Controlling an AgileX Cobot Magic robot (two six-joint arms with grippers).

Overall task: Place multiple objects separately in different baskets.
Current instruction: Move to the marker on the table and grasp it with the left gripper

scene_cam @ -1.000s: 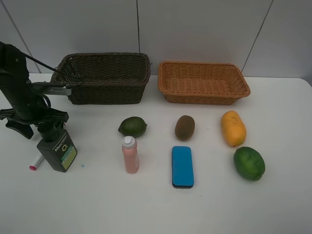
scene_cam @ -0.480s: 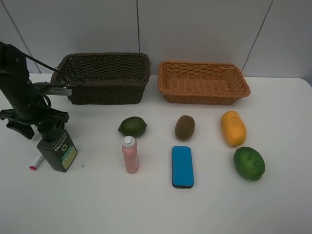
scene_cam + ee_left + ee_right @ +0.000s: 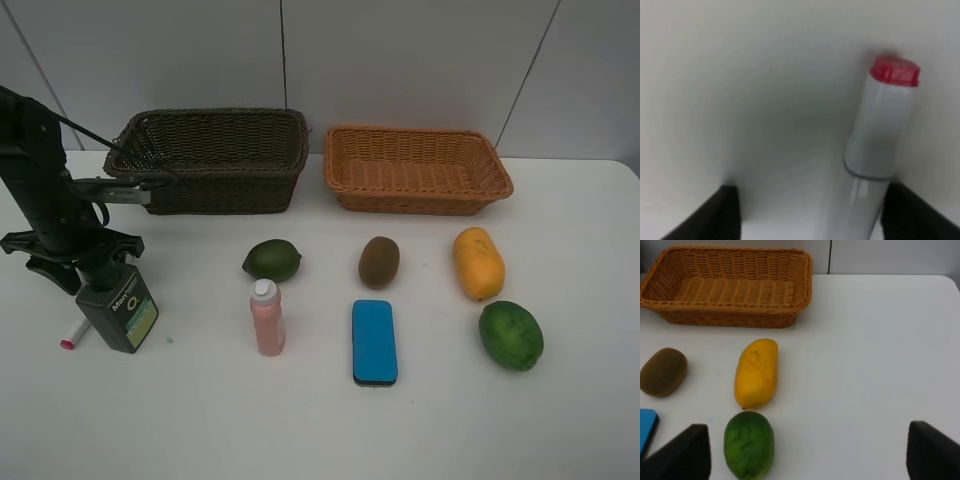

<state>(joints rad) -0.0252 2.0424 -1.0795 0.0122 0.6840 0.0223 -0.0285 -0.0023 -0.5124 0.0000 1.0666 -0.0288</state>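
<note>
My left gripper [image 3: 85, 258] sits at the far left, its jaws drawn in around the small white-pink tube beside the upright dark green pump bottle [image 3: 120, 312]. Beside that bottle lies the small white-pink tube [image 3: 74, 334]; the left wrist view shows this tube [image 3: 880, 150] on the table between the fingers [image 3: 725, 212]. In a loose group stand or lie the pink bottle [image 3: 267, 318], blue eraser [image 3: 374, 341], two green fruits [image 3: 272, 259] [image 3: 511, 334], kiwi [image 3: 379, 261] and mango [image 3: 478, 263]. My right gripper [image 3: 810, 455] is open and raised, off to the side.
At the back stand the dark brown basket [image 3: 215, 190] and, to its right, the light tan basket [image 3: 420, 203], both with nothing inside. A wall rises behind them. The table's right edge lies beyond the mango.
The left gripper's jaws have narrowed around the white-pink tube. The bottle and everything else stay where they were.
</note>
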